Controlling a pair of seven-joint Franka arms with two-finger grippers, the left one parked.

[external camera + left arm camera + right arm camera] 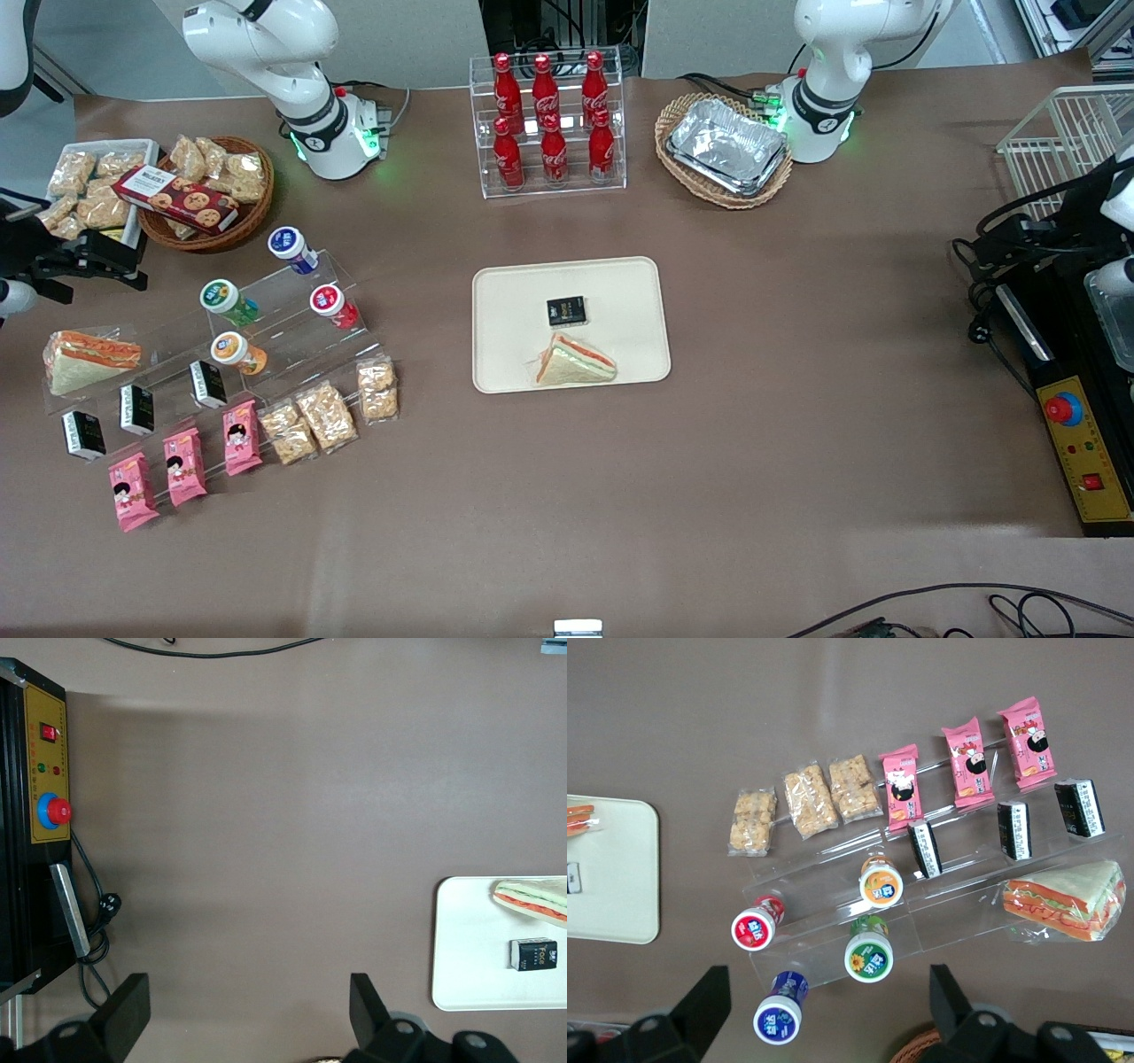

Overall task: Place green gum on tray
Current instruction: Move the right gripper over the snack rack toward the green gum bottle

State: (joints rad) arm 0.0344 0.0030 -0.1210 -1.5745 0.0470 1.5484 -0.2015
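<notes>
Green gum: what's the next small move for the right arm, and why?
Probably lower the end effector onto the green gum with its fingers straddling the white lid. The end effector is open, empty and above the bottle, which stands on the clear stand among the other gum bottles. The tray has no gum yet.

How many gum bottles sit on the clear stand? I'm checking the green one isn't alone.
4: blue gum farthest from the front camera, green gum and red gum mid-tier, orange gum nearest. The open gripper hovers above them.
</notes>
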